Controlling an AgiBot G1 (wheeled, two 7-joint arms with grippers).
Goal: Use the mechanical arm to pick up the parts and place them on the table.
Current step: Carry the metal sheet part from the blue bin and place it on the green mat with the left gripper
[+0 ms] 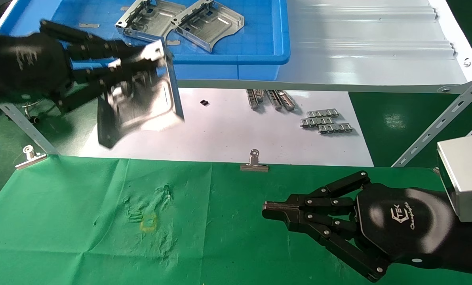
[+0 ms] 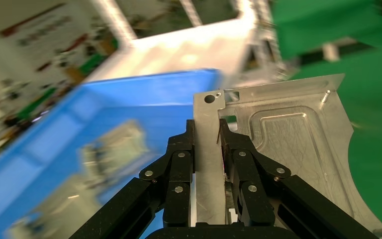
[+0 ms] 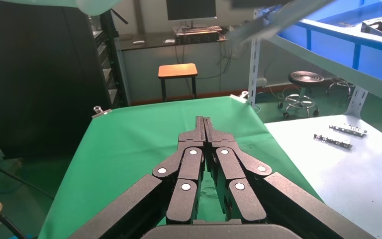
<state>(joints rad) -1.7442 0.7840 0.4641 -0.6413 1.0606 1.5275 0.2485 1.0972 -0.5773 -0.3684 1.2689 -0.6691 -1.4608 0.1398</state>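
Note:
My left gripper (image 1: 141,59) is shut on the upturned edge of a shiny silver bracket (image 1: 141,99) and holds it in the air, tilted, above the white sheet's left end, in front of the blue bin. The left wrist view shows the fingers (image 2: 181,149) clamped on that bracket's edge strip (image 2: 288,144). Two more brackets (image 1: 180,19) lie in the blue bin (image 1: 259,55). My right gripper (image 1: 267,209) is shut and empty, high over the green cloth table (image 1: 81,221) at the front right; in its wrist view (image 3: 205,122) the jaws meet.
Small ridged metal strips (image 1: 326,121) lie on the white sheet (image 1: 228,134), with more (image 1: 269,98) by the pale grey shelf (image 1: 370,51). Binder clips (image 1: 254,161) (image 1: 30,155) pin the cloth's far edge. Slotted metal struts (image 1: 438,122) stand at the right.

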